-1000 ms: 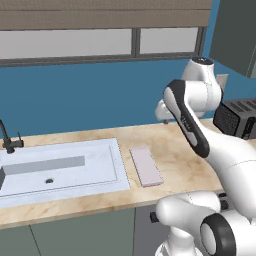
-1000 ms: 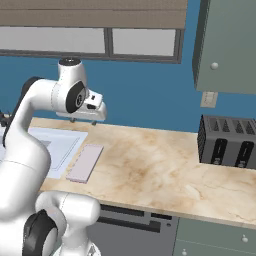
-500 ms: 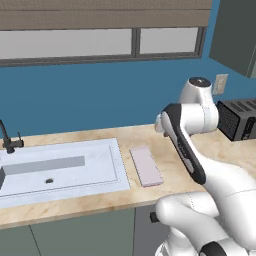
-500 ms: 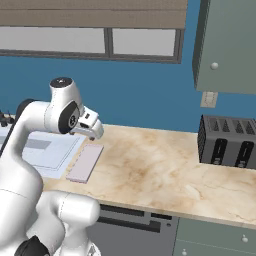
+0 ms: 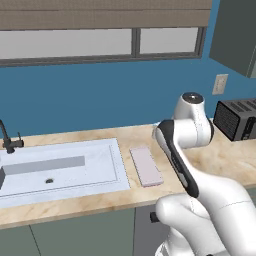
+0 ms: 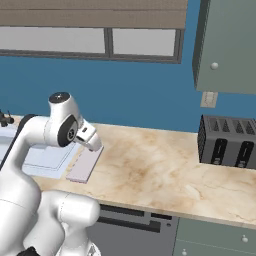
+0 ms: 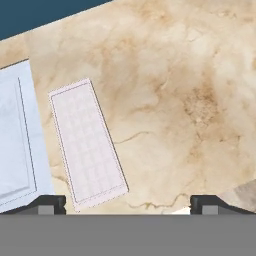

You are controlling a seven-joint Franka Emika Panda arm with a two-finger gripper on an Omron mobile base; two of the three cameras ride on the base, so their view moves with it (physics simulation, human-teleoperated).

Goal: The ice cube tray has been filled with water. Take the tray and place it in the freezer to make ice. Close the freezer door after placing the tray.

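The ice cube tray point(image 5: 146, 166) lies flat on the marble counter just right of the sink, a thin pale lilac rectangle. It also shows as the ice cube tray point(image 6: 86, 164) and the ice cube tray point(image 7: 87, 142). My gripper point(image 7: 127, 204) hovers above the counter beside the tray's near end, open, with its two dark fingertips point(image 7: 47, 202) far apart and nothing between them. From the right base camera the gripper point(image 6: 92, 144) appears in front of the tray's far end. The freezer and the freezer door are out of view.
A large white sink basin point(image 5: 60, 170) with a dark faucet point(image 5: 7, 140) lies left of the tray. A black toaster point(image 6: 227, 142) stands at the counter's right end under a grey-green wall cabinet point(image 6: 225, 45). Bare marble counter point(image 6: 160, 170) stretches between tray and toaster.
The arm has folded down and the hand has dropped but is still well above the counter, right of the tray. The jaws have spread a little wider. The tray has not moved.
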